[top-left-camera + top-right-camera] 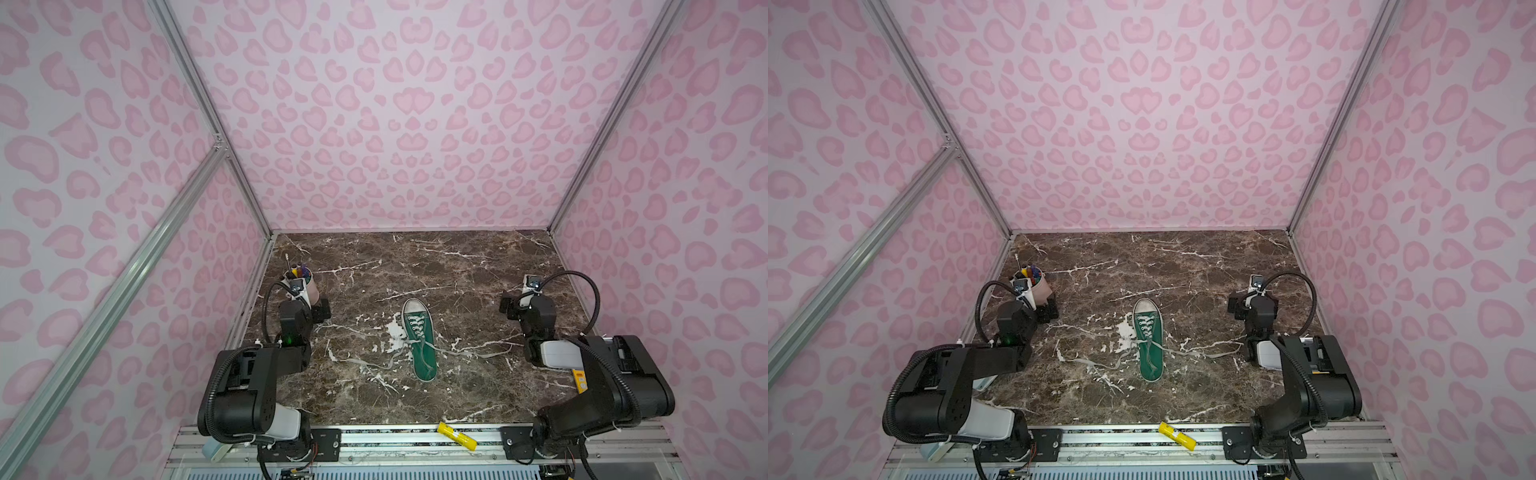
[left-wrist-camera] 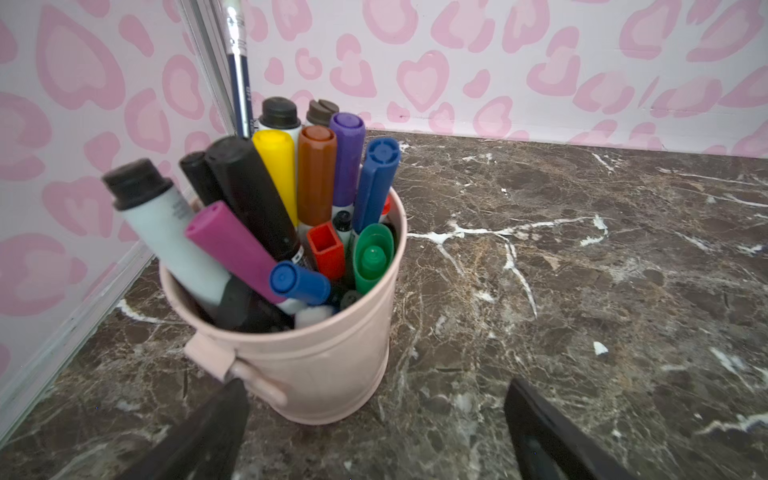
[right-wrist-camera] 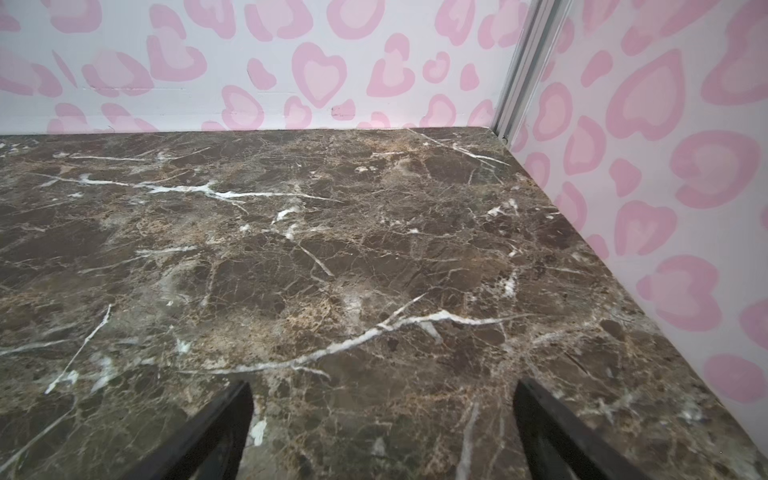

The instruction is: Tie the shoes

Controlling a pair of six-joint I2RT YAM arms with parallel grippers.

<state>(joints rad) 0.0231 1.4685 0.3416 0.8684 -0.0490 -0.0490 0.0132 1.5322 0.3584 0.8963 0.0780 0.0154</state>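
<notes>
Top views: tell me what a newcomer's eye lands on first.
A green sneaker lies mid-way across the dark marble table, toe toward the back wall, its pale laces untied and sprawled to both sides. Near the table's left edge stands a pink bucket crammed with coloured markers. Pink heart-print walls enclose everything.

Colours I log from my station.

- Shoe (image 1: 422,345): green canvas, white toe cap (image 1: 412,306), off-white laces (image 1: 415,327).
- Counter (image 1: 457,266): dark brown marble, white veins.
- Walls (image 1: 395,104): pale pink, darker pink heart-like spots.
- Frame (image 1: 104,316): silver grey.
- Bucket (image 2: 328,365): pale pink.
- Markers (image 2: 316,178): yellow, brown, purple, blue, magenta, red, green, some black-capped.
- Paintbrush (image 2: 241,83): dark blue handle.
- Left fingers (image 2: 199,436) and right fingers (image 3: 208,436): black.
- Arms (image 1: 249,386): black with white sections.
- Tube (image 1: 457,436): yellow.
</notes>
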